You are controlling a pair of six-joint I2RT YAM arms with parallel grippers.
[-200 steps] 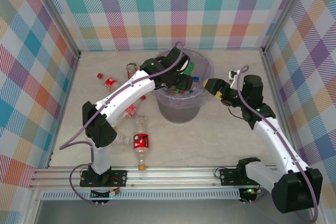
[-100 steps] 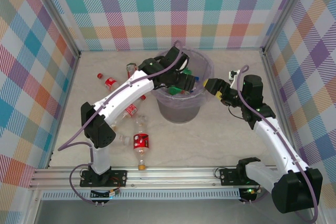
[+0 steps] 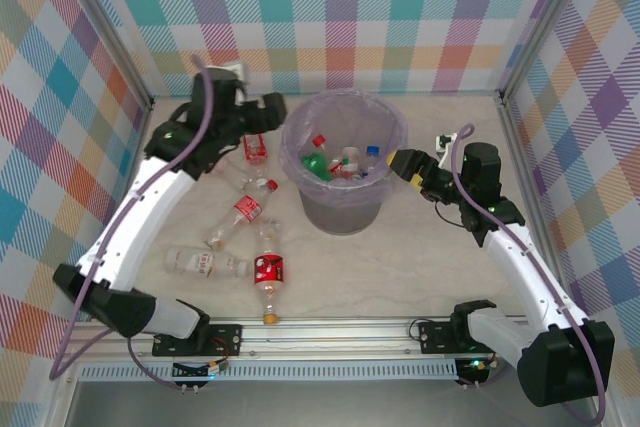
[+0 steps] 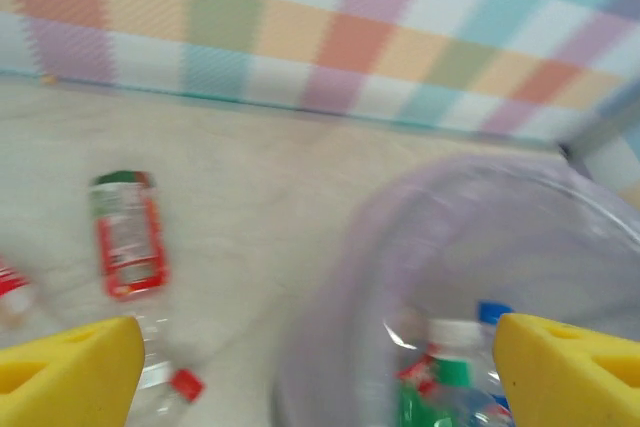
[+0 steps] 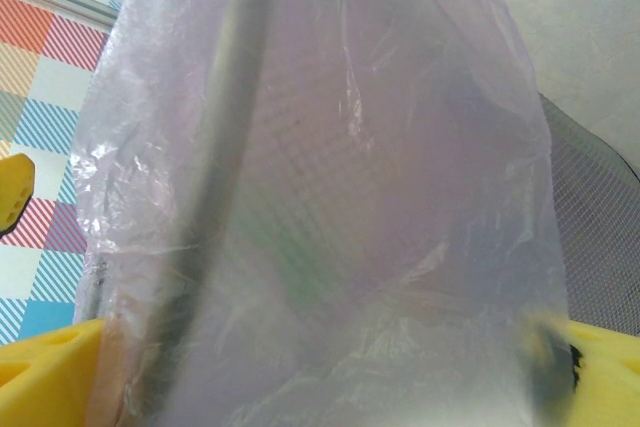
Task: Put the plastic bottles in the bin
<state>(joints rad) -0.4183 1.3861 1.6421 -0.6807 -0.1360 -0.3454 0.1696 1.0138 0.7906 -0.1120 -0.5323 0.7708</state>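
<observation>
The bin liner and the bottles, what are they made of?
The liner looks like thin, soft plastic film: see-through lavender, wrinkled and shiny. The bottles look like clear glossy plastic, since the table shows through them.

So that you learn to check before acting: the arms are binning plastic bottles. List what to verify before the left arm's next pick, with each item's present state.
1. Left gripper open and empty: ok.
2. Target in sight, red-label bottle lying on the table: ok.
3. Bin upright: ok.
4. Right gripper open: ok.
5. Right gripper free of the bag: cannot tell; bag sits close against it.
6. All bottles binned: not ok; several lie left of the bin.
</observation>
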